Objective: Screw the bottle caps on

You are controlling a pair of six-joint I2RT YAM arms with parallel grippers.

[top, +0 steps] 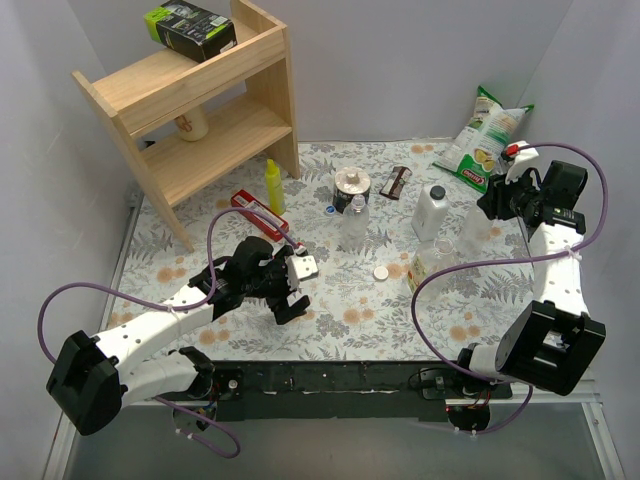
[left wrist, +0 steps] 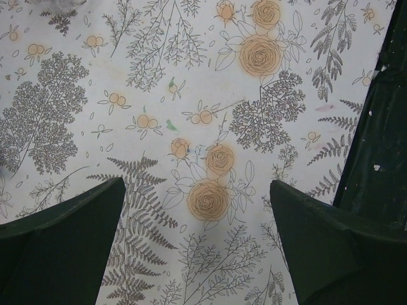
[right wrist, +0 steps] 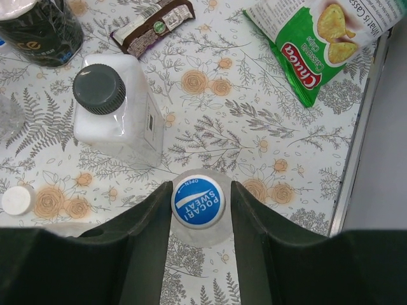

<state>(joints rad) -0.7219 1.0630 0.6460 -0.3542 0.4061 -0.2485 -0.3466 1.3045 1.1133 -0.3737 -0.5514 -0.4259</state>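
Note:
My right gripper (right wrist: 201,202) straddles a blue "Pocari Sweat" cap (right wrist: 198,201) that sits on top of a clear bottle (top: 473,238). Its left finger touches the cap, and a thin gap shows at its right finger. In the top view this gripper (top: 492,208) is at the far right. A second clear bottle (top: 355,216) stands mid-table with a loose blue cap (top: 330,210) beside it. A white cap (top: 381,272) lies near the orange-labelled bottle (top: 424,268) and also shows in the right wrist view (right wrist: 16,200). My left gripper (left wrist: 197,185) is open and empty over bare tablecloth (top: 290,292).
A white carton (right wrist: 117,121) with a black cap stands left of the held bottle. A chip bag (top: 482,140), snack bar (top: 397,181), tin (top: 352,183), yellow squeeze bottle (top: 272,186) and red box (top: 262,215) lie behind. A wooden shelf (top: 200,100) fills the back left.

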